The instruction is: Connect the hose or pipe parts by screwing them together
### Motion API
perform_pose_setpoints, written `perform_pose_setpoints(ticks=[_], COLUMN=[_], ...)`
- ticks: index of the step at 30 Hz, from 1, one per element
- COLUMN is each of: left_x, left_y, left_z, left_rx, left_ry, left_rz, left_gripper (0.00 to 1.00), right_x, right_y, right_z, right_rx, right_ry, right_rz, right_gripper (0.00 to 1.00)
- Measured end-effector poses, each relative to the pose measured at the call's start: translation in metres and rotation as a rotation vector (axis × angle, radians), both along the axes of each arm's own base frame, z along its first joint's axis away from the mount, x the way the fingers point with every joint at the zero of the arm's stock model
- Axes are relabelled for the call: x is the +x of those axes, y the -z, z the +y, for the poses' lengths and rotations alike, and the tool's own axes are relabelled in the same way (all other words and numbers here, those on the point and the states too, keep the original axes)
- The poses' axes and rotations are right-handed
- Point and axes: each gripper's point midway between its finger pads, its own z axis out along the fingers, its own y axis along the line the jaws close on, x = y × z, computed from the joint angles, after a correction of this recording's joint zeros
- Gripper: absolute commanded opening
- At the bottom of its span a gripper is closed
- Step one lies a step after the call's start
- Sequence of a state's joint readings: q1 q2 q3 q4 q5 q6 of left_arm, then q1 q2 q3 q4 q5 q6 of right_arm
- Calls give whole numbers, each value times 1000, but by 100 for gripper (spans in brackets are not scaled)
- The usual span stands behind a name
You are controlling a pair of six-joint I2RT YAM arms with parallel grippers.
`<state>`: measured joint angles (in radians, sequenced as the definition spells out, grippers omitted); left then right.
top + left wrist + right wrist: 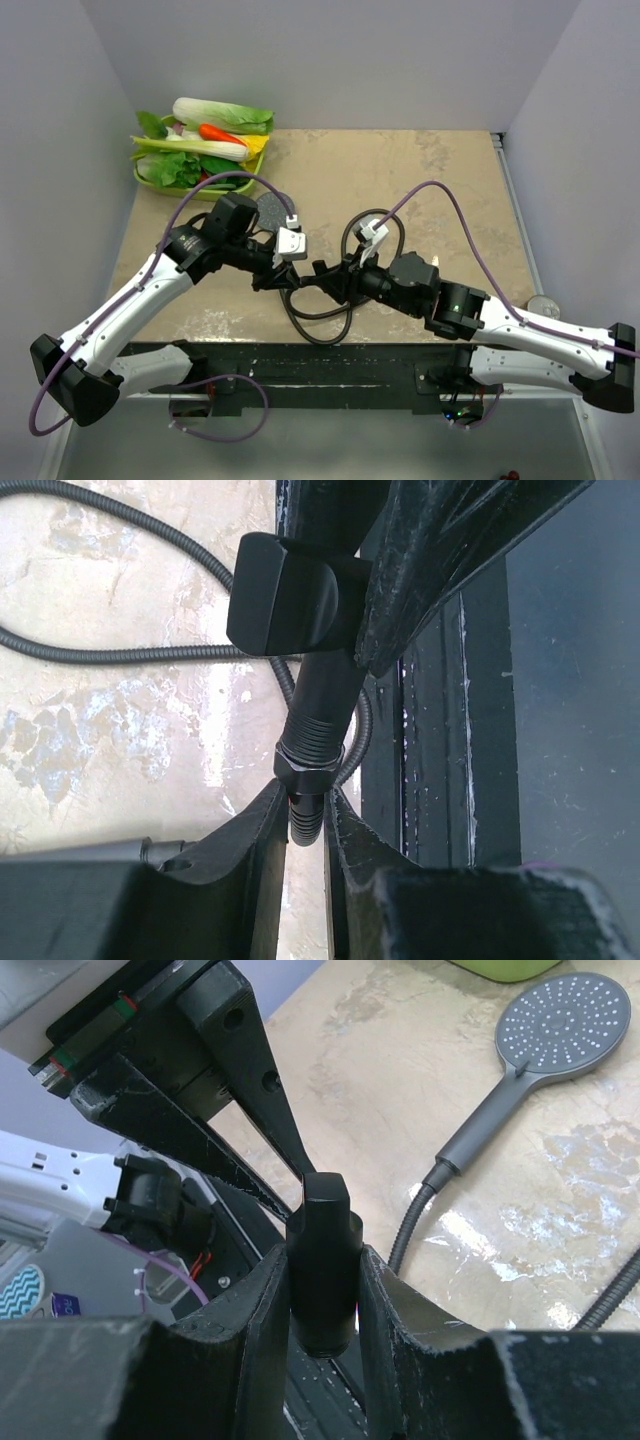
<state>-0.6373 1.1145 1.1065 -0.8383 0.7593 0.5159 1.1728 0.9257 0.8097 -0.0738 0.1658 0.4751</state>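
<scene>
Two grippers meet tip to tip above the near edge of the table [420, 180]. Near the vegetable basket, the head [565, 1022] lies face up on the table, its handle already joined to the hose [100, 655], which loops back toward the arms. The left gripper [305, 792] stands narrow around the hose's free end, just below the nut [310, 767]; I cannot tell whether its fingers pinch or only flank it. The nut sits on the first threads of the fitting [322, 705], with most of the thread bare beyond it. The right gripper [325, 1260] clamps the fitting's black body. Stem, nut and hose end share one axis, running straight out from the left fingers, so turning the nut likely falls to the left arm.
</scene>
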Motion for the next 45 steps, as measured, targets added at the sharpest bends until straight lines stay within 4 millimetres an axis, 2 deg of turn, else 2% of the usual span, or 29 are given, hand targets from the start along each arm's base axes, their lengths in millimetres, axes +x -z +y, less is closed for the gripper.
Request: perform_pose_setpoints(ticks=[5, 14, 30, 45], left_x=[-1, -3, -9, -7], left_y=[-2, -2, 8, 13], left_z=[-2, 0, 7, 10], left_rx=[-10, -1, 100, 153], left_ry=[-3, 0, 58, 24], left_rz=[16, 19, -110, -135], left_gripper=[0, 0, 0, 0], right_x=[-1, -3, -8, -8], right_y=[-2, -1, 8, 16], right_z=[-1, 1, 9, 12], right_rx=[16, 9, -105, -119], right_ry=[6, 2, -35, -32], right_rz=[1, 5, 46, 70], right_gripper=[0, 0, 0, 0])
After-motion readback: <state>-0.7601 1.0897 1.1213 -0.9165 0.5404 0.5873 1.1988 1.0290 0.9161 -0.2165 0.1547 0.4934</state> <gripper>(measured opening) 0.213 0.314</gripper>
